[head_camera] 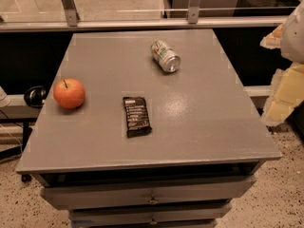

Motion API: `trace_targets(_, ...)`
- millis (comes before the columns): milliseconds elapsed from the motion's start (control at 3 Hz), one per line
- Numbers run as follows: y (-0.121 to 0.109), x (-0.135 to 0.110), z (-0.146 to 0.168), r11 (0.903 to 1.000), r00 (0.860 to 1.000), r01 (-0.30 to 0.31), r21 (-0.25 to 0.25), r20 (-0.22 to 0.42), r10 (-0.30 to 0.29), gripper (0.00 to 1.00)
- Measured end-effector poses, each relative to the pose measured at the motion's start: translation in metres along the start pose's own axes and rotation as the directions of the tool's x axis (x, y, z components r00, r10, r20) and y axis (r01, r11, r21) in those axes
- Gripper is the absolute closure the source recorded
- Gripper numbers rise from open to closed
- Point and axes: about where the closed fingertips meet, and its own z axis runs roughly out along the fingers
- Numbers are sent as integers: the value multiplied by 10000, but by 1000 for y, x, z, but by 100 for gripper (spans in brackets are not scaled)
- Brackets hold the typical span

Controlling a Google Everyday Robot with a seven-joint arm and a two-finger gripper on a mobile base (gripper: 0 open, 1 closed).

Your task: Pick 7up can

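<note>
The 7up can [165,56] lies on its side on the far middle of the grey table [199,127]. It is silvery-white with green and red markings, and its shiny silver end faces front right. My gripper [281,96] shows as pale yellow and white parts at the right edge of the camera view. It hangs beyond the table's right side, well to the right of the can and a little nearer than it, and holds nothing that I can see.
A red-orange apple [69,93] sits near the table's left edge. A black snack wrapper [136,116] lies flat in the middle front. Drawers [152,198] are below the table's front edge. A rail with metal posts [192,6] runs behind the table.
</note>
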Motion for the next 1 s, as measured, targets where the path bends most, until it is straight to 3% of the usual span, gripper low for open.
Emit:
trace_targets(333,0,0,0,10000,10000,-1,4,2,1,0)
trace_targets(667,-13,4,10,9986,9987,-249,458,467,228,0)
trace_targets(1000,-44,7,39,9934,9890,-528,1017,1427,380,0)
